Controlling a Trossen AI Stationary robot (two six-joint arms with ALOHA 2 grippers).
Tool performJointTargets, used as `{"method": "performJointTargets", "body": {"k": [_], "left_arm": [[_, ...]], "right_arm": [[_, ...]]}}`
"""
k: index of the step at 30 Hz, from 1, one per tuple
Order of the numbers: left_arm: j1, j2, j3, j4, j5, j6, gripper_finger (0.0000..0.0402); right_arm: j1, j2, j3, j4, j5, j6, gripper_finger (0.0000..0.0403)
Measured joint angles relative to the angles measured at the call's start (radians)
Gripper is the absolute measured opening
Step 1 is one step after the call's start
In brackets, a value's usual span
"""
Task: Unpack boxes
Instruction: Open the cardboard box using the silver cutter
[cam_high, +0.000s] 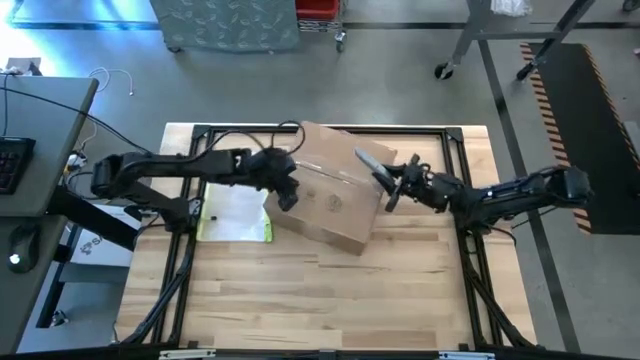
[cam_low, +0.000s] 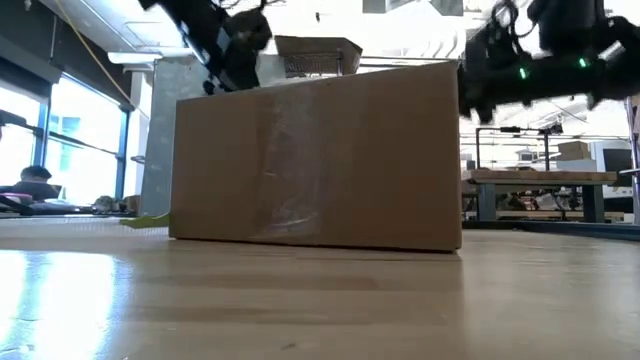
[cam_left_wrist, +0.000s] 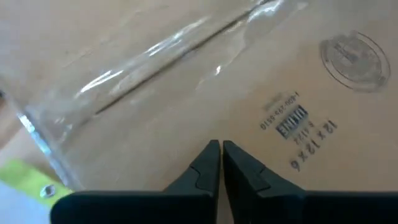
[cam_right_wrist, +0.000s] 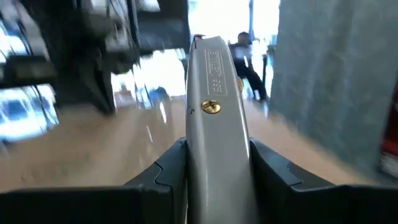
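Note:
The brown cardboard box (cam_high: 335, 200) rests on its bottom in the middle of the table, with clear tape along its top seam (cam_left_wrist: 161, 59) and down its near side (cam_low: 290, 170). My left gripper (cam_left_wrist: 221, 155) is shut and slants down over the left end of the box top (cam_high: 288, 193). My right gripper (cam_high: 392, 185) is level at the box's right end, shut on a grey utility knife (cam_high: 368, 160). The knife's far end reaches out over the box's far right corner. My left gripper's shut fingertips (cam_left_wrist: 211, 152) hover close over the box top near the printed marks; I cannot tell whether they touch the cardboard. My right gripper pinches the knife's grey handle (cam_right_wrist: 214, 140) between its two fingers (cam_right_wrist: 168, 168), one on each side. The fingers lie along the knife, which sticks out level ahead of them, clear of the table.
A flat clear sleeve with a yellow edge (cam_high: 235, 215) lies on the table just left of the box. Black frame rails (cam_high: 190, 200) run along the table's sides. A desk with a keyboard (cam_high: 15, 160) stands at the left. A person (cam_low: 30, 185) sits in the room beyond.

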Motion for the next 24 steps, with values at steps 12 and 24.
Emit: {"method": "performJointTargets", "body": {"k": [12,24], "left_arm": [[-0.127,-0.019,0.006,0.565,-0.089,0.345,0.0036],[-0.08,0.36,0.015,1.11,0.052,0.482,0.0131]], "right_arm": [[0.089,-0.205,0.048,-0.023,-0.15,0.022,0.0106],[0.214,-0.359,0.048,-0.199,0.053,-0.1,0.0106]]}}
